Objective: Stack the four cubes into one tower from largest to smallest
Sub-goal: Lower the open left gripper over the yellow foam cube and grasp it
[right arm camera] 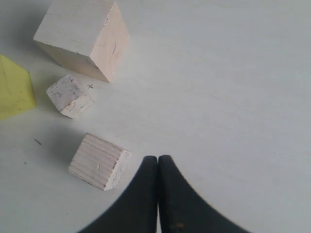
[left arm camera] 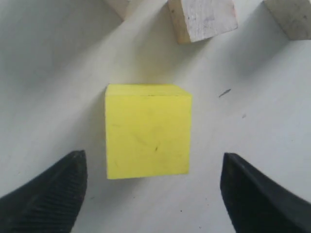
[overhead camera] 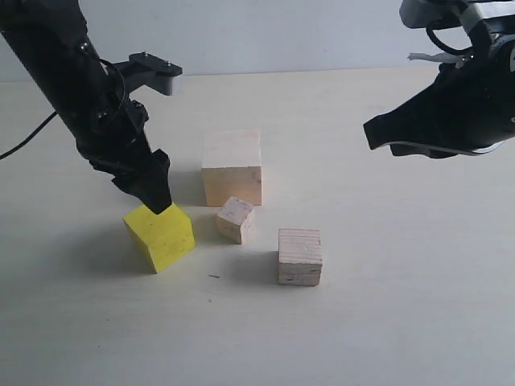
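Note:
All four cubes rest apart on the table. The largest pale wood cube is at the back. The bright yellow cube sits front left, the smallest pale cube in the middle, and the layered-grain cube front right. My left gripper hovers at the yellow cube's back edge. It is open, its fingers wide on either side, touching nothing. My right gripper hangs high at the right, shut and empty, well away from the layered-grain cube.
The pale table carries nothing besides the cubes. A small dark mark lies in front of the smallest cube. A white wall runs behind the table's far edge.

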Controlling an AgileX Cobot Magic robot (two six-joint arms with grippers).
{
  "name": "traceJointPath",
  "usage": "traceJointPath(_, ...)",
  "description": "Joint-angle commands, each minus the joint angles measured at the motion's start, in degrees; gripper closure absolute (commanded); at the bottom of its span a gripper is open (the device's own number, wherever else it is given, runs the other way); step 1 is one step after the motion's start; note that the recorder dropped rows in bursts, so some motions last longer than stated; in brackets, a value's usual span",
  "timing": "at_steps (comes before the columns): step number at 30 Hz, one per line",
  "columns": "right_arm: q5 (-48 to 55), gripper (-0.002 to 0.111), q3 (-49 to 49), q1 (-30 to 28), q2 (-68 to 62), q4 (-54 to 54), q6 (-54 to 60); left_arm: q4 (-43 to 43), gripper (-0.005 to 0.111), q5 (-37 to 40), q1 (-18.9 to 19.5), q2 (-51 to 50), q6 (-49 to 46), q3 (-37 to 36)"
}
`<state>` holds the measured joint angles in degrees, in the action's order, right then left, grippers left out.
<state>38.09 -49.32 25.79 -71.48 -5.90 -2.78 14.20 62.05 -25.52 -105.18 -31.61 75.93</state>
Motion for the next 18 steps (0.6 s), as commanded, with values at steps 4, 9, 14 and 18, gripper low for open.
traceJointPath(4,-0.30,0.108,-0.30,0.13,-0.12,0.28,1.75,1.87,0.021,-4.79,-0.99,0.27,-4.62,-0.73)
traceJointPath(9,-0.30,0.108,-0.30,0.13,-0.12,0.28,1.75,1.87,0.021,-4.57,-0.99,-1.96,-4.62,-0.78)
traceJointPath(14,-0.30,0.108,-0.30,0.13,-0.12,0.28,1.75,1.77,0.021,-4.32,-0.99,-4.24,-4.62,-0.78)
traceJointPath(18,-0.30,0.108,-0.30,0.13,-0.12,0.28,1.75,1.55,0.021,-4.35,-0.99,-5.27,-4.62,-1.79)
